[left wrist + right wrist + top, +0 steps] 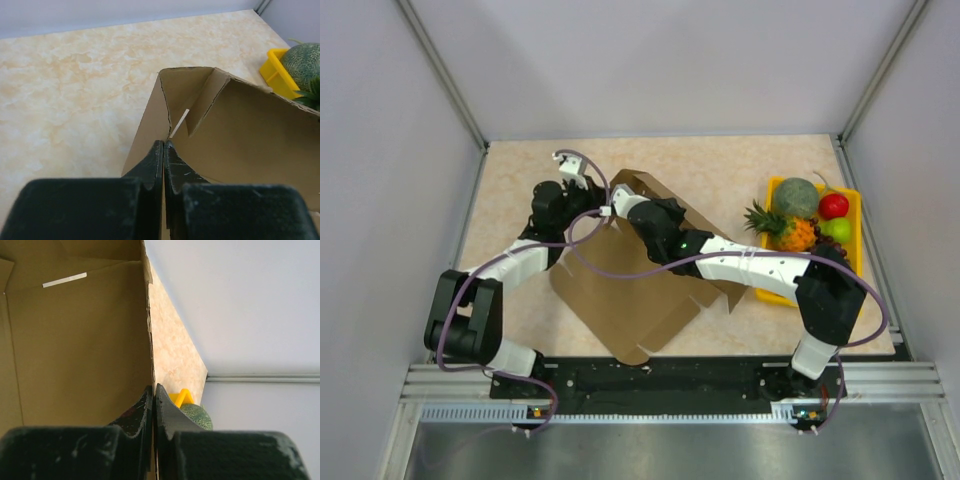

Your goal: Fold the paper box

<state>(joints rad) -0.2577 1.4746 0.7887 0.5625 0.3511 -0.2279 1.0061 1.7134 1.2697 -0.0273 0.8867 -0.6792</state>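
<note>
We see a pale, marbled counter [520,170] from above, with two robot arms reaching in from its near edge. A brown cardboard paper box [620,300] sits in the middle of the counter. It is partly folded: a broad flat panel lies on the surface toward the near edge, and further back several panels stand up to form an open corner.

The left end effector [164,145] is closed on the paper box. In its wrist view the two black fingers are pressed together on the thin edge of cardboard where two upright panels meet. A small white strip [179,123] shows inside that corner.

The right end effector [153,389] is also closed on the paper box. Its fingers pinch the edge of an upright cardboard wall, with the brown inside of the box to the left of the fingers and the counter and a grey wall to the right.

In the overhead view the two end effectors come close together at the raised rear part of the box, the right arm stretching across over the flat panel.

At the right side of the counter, apart from the box, a yellow tray [274,75] holds a green melon [798,197], a pineapple [790,232], a red fruit [833,206] and a green fruit [837,230].
</note>
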